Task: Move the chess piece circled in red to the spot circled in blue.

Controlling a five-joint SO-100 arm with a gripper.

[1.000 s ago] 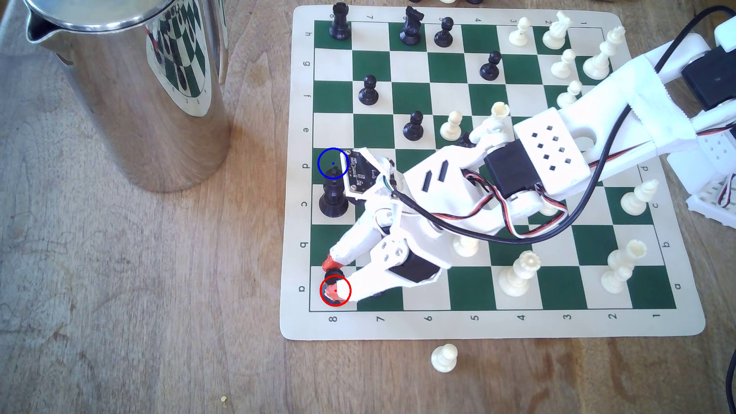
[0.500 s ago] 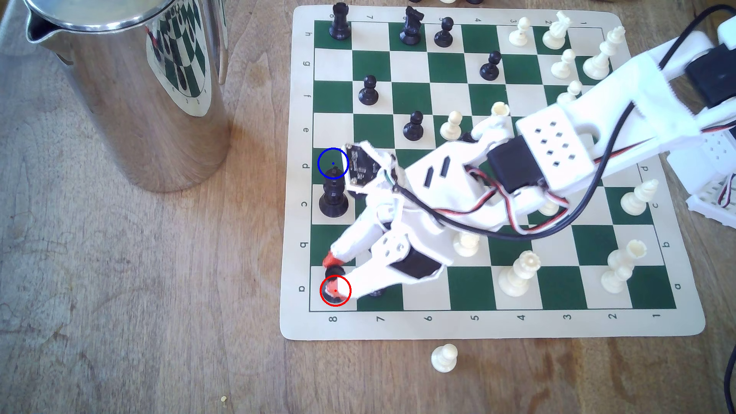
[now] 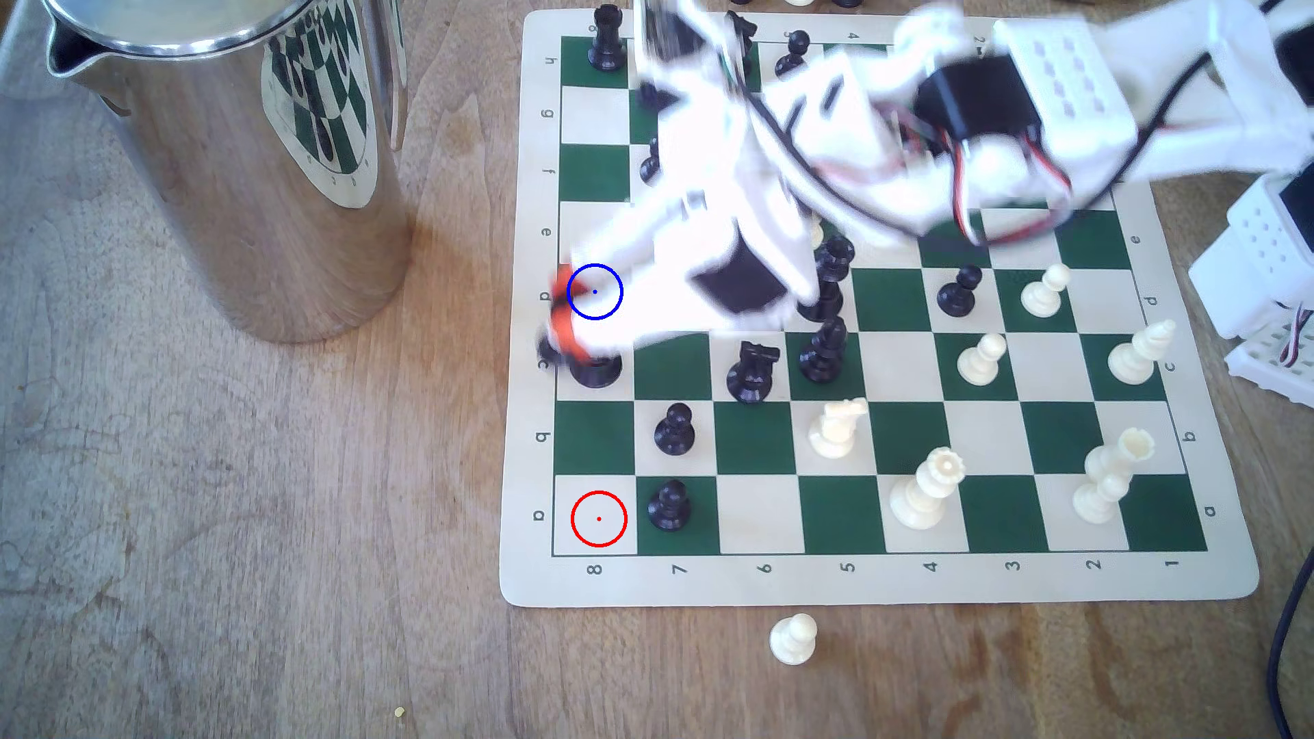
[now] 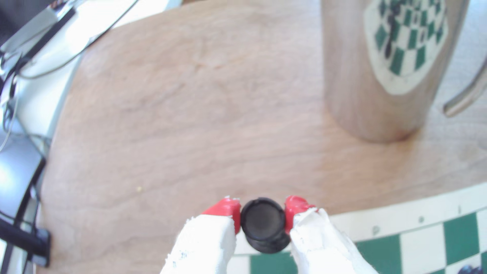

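Note:
The black rook (image 4: 263,224) sits pinched between my red fingertips (image 4: 226,208), its flat rimmed top facing the wrist camera. In the exterior view my gripper (image 3: 565,320) is blurred, lifted over the board's left edge beside the blue-ringed dark green square (image 3: 595,291), with the rook (image 3: 547,349) a dark smear at its orange tips. The red-ringed cream corner square (image 3: 599,519) holds no piece. Whether the rook hangs over the blue ring or just outside the board edge cannot be told.
A black king (image 3: 596,369) stands one square nearer the camera than the blue ring, partly under my fingers. Black pawns (image 3: 674,430) (image 3: 668,506) stand nearby. A tall steel jug (image 3: 234,142) is at the exterior view's left. A white pawn (image 3: 793,638) lies off the board (image 3: 882,583).
The gripper has lifted the rook off the red-ringed square and swung it toward the blue ring. The arm rose and is now motion-blurred, uncovering pieces in mid-board.

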